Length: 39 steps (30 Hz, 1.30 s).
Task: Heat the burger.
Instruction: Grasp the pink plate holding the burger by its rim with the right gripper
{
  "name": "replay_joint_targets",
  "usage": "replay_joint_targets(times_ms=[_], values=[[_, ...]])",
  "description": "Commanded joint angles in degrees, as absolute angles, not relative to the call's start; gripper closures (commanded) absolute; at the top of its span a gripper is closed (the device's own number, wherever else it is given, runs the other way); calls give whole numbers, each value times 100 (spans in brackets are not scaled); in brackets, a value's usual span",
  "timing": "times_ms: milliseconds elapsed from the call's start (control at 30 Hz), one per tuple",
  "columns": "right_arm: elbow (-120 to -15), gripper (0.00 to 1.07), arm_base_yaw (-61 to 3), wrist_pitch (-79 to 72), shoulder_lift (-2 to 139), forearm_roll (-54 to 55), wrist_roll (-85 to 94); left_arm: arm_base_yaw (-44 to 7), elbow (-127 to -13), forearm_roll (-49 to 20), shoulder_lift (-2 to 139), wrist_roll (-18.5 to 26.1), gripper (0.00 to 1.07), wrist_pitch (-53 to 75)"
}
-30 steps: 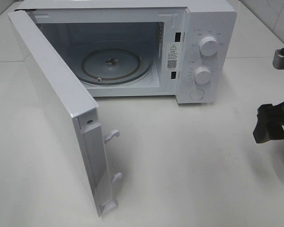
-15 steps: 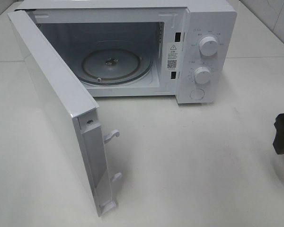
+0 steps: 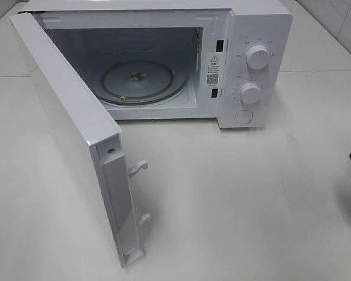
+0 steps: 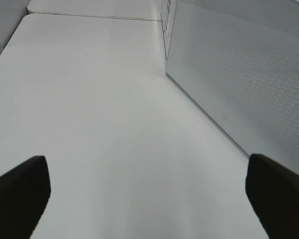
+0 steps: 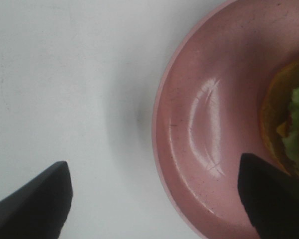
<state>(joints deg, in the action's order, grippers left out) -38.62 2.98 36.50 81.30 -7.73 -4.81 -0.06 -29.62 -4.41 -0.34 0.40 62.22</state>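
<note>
White worktop (image 3: 222,193) carries the burger (image 5: 289,124) on its pink plate (image 5: 204,124) — only the right wrist view shows them. The right gripper (image 5: 154,196) straddles the plate's rim, jaws wide apart, having slid nearly out of the high view's right edge. The left gripper (image 4: 147,194), jaws spread too, hangs beside the microwave door (image 4: 229,84).

We count one microwave (image 3: 245,35) on one counter (image 3: 234,193), with one door (image 3: 64,117) and one glass turntable (image 3: 137,79) inside. On its right-hand panel there are two dials, the far dial (image 3: 258,57) and the near dial (image 3: 250,92), and one round button (image 3: 244,116). The door edge carries two latch hooks, the far hook (image 3: 138,168) and the near hook (image 3: 144,219). One pink plate (image 5: 199,124). One burger (image 5: 289,124), only partly in view. Grippers, two: left gripper (image 4: 147,184), right gripper (image 5: 154,194).
</note>
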Motion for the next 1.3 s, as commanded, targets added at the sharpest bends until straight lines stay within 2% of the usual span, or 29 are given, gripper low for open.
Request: replay_joint_targets(times_ms=[33, 667, 1233, 1300], values=[[-3827, 23, 332, 3472, 8434, -791, -539, -34, -2962, -493, -126, 0, 6, 6125], [-3827, 25, 332, 2842, 9769, -1375, -1008, -34, -2962, -493, -126, 0, 6, 6125], [-3827, 29, 332, 2636, 10078, -1564, -1054, -34, -2962, -493, -126, 0, 6, 6125], [-3827, 32, 332, 2653, 10078, -1581, -1060, -34, -2962, -493, -126, 0, 6, 6125]])
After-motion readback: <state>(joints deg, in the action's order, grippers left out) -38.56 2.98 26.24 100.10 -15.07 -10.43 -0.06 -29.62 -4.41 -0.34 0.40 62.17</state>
